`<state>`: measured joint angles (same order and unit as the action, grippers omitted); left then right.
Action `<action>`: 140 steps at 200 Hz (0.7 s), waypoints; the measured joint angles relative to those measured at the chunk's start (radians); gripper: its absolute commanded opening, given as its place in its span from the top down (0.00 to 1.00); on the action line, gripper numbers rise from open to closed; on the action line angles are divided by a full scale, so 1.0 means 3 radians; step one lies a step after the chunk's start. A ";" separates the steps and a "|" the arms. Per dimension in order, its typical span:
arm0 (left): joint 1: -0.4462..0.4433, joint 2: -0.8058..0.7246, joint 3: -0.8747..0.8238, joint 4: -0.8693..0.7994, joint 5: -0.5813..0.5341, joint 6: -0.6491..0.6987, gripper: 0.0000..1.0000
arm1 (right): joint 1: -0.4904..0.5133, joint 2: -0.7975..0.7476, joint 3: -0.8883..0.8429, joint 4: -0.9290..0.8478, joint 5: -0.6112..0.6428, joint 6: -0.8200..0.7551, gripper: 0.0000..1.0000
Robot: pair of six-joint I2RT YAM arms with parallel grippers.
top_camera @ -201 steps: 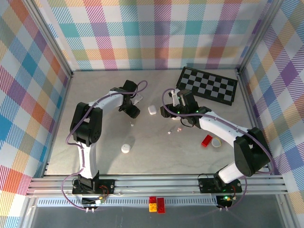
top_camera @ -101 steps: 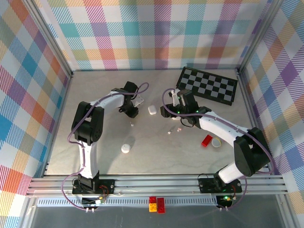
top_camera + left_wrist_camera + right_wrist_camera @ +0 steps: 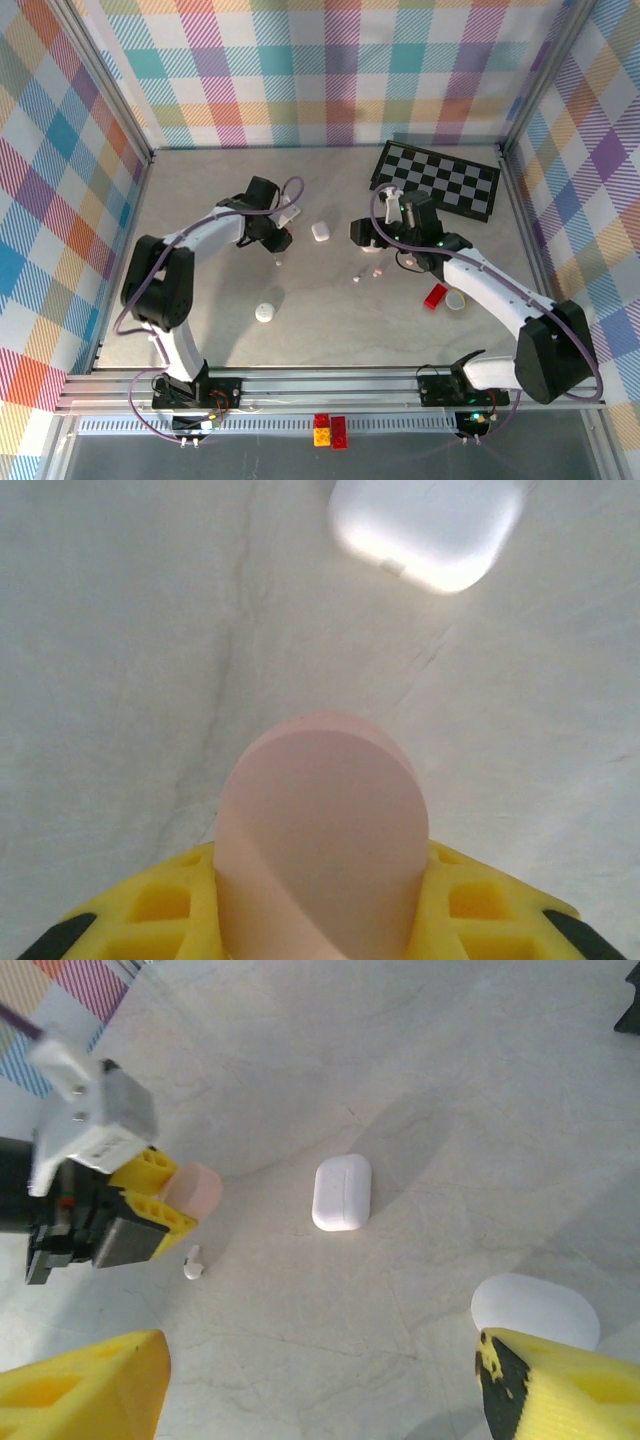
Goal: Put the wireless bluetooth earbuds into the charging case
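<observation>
Currently your left gripper [image 3: 320, 905] is clamped on a pink case [image 3: 320, 810]; your right gripper [image 3: 320, 1360] stands wide. One white earbud [image 3: 193, 1263] lies on the table [image 3: 450, 1080] near the pink case, apart from the white case [image 3: 342, 1192].

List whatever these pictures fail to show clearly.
- Left wrist: white case cut by the top edge, glare-washed.
- Left wrist: pink case in the left gripper, lower part cut by the bottom edge.
- Right wrist: white rounded object half behind a finger of the right gripper.
- Top view: earbuds too small to show orientation.
</observation>
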<state>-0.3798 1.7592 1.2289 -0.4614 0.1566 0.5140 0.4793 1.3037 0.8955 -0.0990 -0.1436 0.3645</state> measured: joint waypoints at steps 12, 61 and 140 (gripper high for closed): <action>-0.0023 -0.0225 -0.0145 0.0196 0.0122 0.0001 0.76 | -0.0046 -0.0042 0.0000 -0.0020 -0.0098 0.0121 0.21; -0.0221 -0.0919 -0.0615 0.0936 0.0590 0.0117 0.76 | -0.0175 -0.0037 0.0065 -0.0174 -0.0907 0.0563 0.23; -0.0687 -0.1151 -0.0701 0.1208 0.0786 0.0450 0.75 | -0.0089 0.0354 0.0437 -0.0254 -0.1914 0.0744 0.24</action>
<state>-0.5858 1.4139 1.0187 -0.0990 0.3923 0.6491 0.4526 1.4097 1.0267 -0.1753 -0.7177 0.5877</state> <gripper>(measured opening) 0.332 0.763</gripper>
